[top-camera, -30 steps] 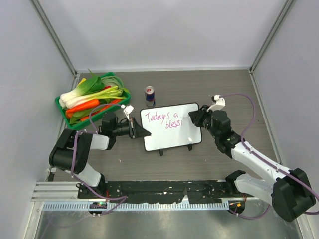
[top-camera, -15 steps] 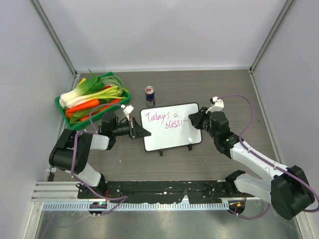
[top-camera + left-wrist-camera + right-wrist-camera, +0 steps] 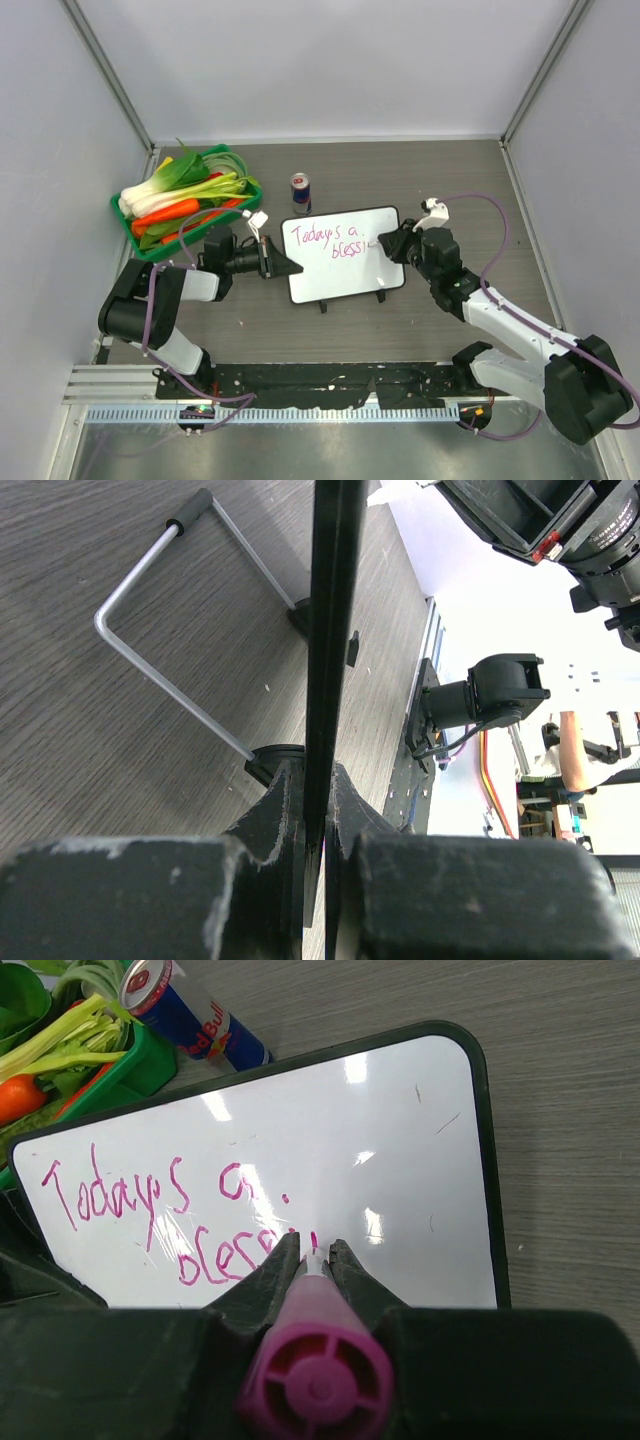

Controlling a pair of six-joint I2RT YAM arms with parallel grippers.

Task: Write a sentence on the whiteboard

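Observation:
The whiteboard [image 3: 340, 255] lies mid-table on small black feet. The sentence [image 3: 325, 241] is in pink marker, two lines reading "Today's a" and "blessi"; it shows in the right wrist view [image 3: 130, 1200] too. My left gripper [image 3: 292, 266] is shut on the whiteboard's left edge [image 3: 330, 630], seen edge-on between the pads. My right gripper [image 3: 385, 243] is shut on a pink marker [image 3: 313, 1360], its tip touching the board [image 3: 400, 1160] just right of the second line.
A green basket [image 3: 150, 245] of vegetables stands at the back left. A Red Bull can [image 3: 300, 192] stands just behind the board, also in the right wrist view [image 3: 185, 1010]. The board's wire stand [image 3: 160, 630] rests on the wooden table.
My right gripper has moved the marker slightly down on the board, adding to the second line. The left gripper and the board have not moved.

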